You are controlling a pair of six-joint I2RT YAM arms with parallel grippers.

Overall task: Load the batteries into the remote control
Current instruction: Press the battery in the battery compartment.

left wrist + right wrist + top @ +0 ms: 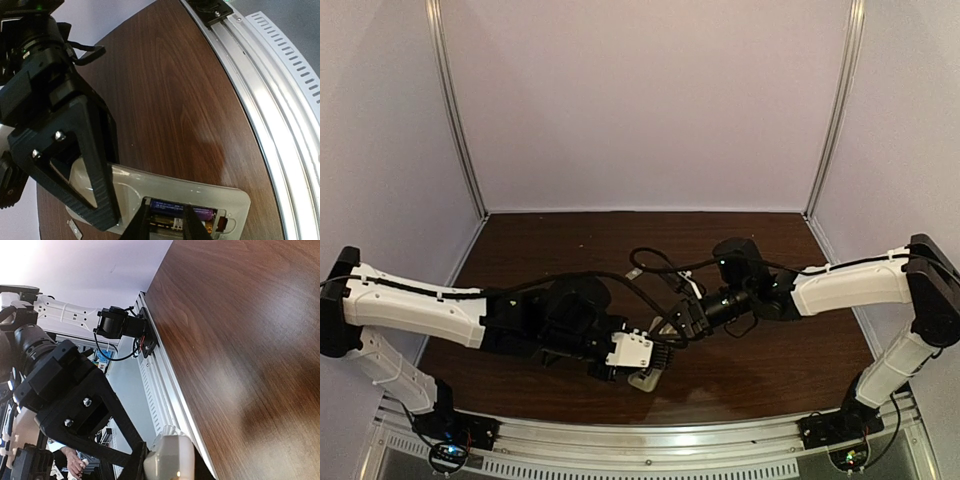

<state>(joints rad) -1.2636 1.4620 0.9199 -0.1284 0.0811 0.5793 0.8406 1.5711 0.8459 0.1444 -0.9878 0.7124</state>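
The remote (200, 196) is held up over the table (175, 90) toward 6 o'clock of the tabletop in the top view, close to the rail (260, 100) at the near edge, and both arms meet over it. It is turned back up, its battery bay open at the left wrist view's 6 o'clock. A blue-purple battery (176, 208) lies lengthwise in the upper slot of that bay. Just below it, at its 6 o'clock, there is a pale, yellowish shape in the lower slot, but the fingers cover too much of it to tell what it is. The left gripper (167, 227) hangs right over the bay with its jaws parted a little. One dark fingertip stands at each side of the battery's middle, and nothing is pinched between them. The right gripper (675, 330) comes in from 3 o'clock in the top view and is clenched on the remote's far end from the bay. In the left wrist view its big black finger lies across the white body at 8 o'clock. In the right wrist view the remote's rounded pale end sits against that finger at 6 o'clock. A small pale flat piece (74, 229) lies on the table at 7 o'clock in the left wrist view, just beside the right gripper.
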